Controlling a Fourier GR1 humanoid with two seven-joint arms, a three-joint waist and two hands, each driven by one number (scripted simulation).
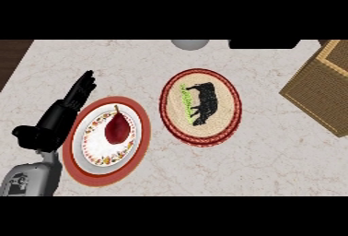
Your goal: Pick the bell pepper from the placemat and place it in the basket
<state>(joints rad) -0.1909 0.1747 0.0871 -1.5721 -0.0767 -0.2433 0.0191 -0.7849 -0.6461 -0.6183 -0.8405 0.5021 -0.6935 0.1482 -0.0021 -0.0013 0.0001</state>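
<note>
A dark red bell pepper with a thin stem lies on a white, flower-rimmed plate. That plate rests on a round red placemat at the counter's left. My left hand is just left of the plate, open, with straight fingers pointing up and away; it is not touching the pepper. The wicker basket stands at the right edge, partly cut off by the view. My right hand does not show.
A round woven mat with a red rim and a black animal figure lies mid-counter, between plate and basket. At the far edge sit a grey rounded object and a black object.
</note>
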